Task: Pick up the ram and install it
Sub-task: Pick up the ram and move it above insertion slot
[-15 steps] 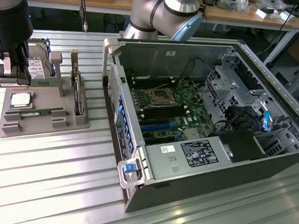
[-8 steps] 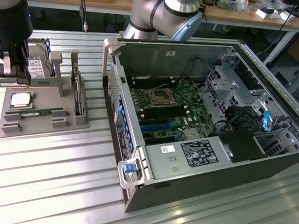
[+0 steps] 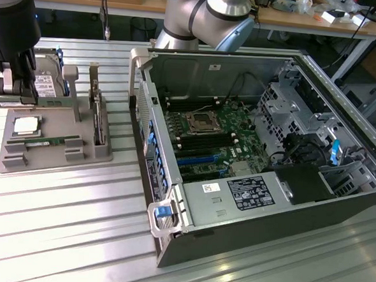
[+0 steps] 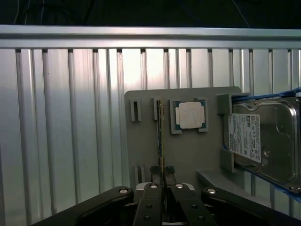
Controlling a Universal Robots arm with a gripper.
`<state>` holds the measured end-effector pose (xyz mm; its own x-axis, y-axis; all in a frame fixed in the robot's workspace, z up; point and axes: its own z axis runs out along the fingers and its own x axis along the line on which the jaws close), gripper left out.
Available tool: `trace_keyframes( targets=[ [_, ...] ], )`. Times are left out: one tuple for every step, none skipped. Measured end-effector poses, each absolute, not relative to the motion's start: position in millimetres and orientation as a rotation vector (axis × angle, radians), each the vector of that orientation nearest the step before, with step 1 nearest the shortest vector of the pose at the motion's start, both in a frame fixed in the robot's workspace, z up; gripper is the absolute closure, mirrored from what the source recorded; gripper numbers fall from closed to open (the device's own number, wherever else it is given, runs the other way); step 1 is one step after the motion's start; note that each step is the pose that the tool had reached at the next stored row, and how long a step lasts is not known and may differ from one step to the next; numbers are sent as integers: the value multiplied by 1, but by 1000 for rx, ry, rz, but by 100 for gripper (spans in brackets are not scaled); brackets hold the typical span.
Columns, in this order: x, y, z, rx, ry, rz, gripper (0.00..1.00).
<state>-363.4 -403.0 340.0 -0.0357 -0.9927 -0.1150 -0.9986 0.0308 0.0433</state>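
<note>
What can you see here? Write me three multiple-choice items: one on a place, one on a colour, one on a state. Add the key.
1. Where is the ram?
A: on the bare tabletop
B: in the tray, beside the processor chip
C: on top of the robot arm

2. What colour is the tray?
A: red
B: yellow
C: grey

3. How does the computer case stand?
A: open, with the motherboard exposed
B: closed all round
C: wrapped in plastic

Key:
1 B, the stick rests in the tray's holders next to the chip.
2 C, the tray is plain grey.
3 A, the inside of the case lies in plain sight.
</note>
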Motion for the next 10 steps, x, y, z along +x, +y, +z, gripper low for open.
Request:
trace_keyframes(
  targets=[
    [-363, -403, 341, -2144, 2217, 172, 87],
    [-363, -403, 342, -2144, 2217, 173, 87],
    [-363, -403, 343, -2144, 2216, 173, 87],
    [-363, -403, 343, -2144, 2216, 173, 87],
    [-363, -403, 345, -2143, 2216, 174, 87],
    [-363, -403, 346, -2143, 2216, 174, 87],
    [-363, -403, 347, -2143, 2216, 174, 87],
    [-363, -403, 348, -2143, 2216, 174, 87],
    [-363, -403, 349, -2143, 2216, 174, 87],
    [-363, -403, 350, -2143, 2216, 174, 87]
  ],
)
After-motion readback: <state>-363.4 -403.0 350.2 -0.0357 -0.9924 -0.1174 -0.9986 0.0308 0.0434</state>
